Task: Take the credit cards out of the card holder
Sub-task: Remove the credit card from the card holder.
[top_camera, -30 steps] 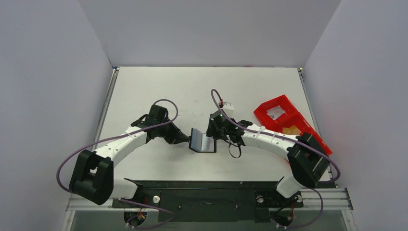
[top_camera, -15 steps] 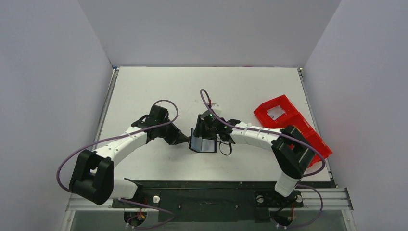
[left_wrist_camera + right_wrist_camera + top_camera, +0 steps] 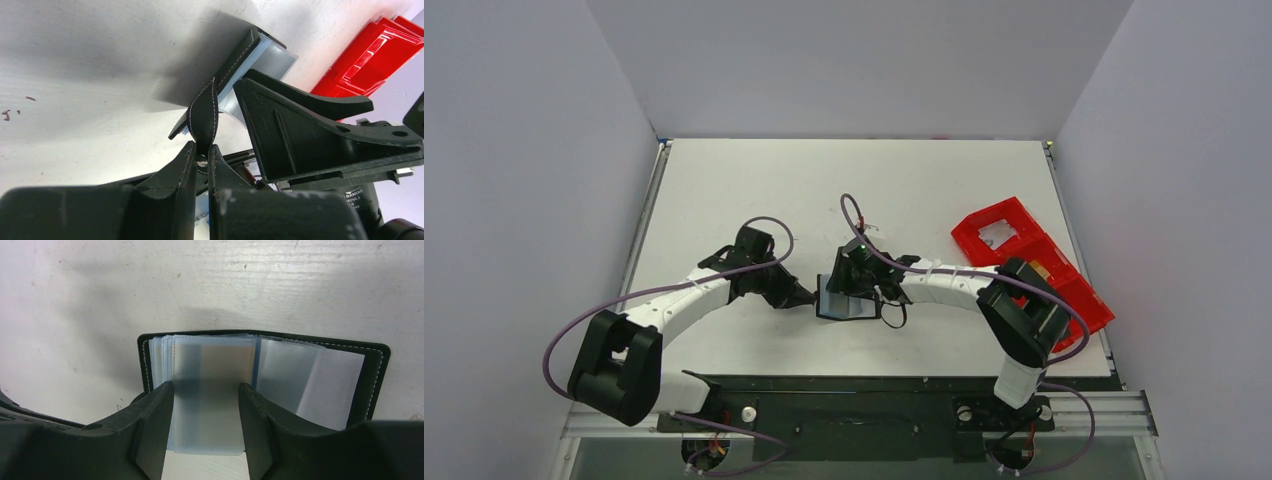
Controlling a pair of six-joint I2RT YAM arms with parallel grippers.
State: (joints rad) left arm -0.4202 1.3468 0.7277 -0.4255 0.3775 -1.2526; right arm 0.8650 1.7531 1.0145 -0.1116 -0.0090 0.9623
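The white surface shows small scuffs and specks. A black card holder lies open near its middle, and a red tray lies angled along its right side.

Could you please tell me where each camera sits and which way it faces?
Top external: fixed above and behind the arms, looking down on the white table; both arms show whole.
Left wrist: on the left arm, looking along the left gripper, shut on the small black closing tab.
Right wrist: on the right arm, looking down past the right gripper, open, at frosted plastic sleeves.
Shared: all three show the flat black folding card holder.
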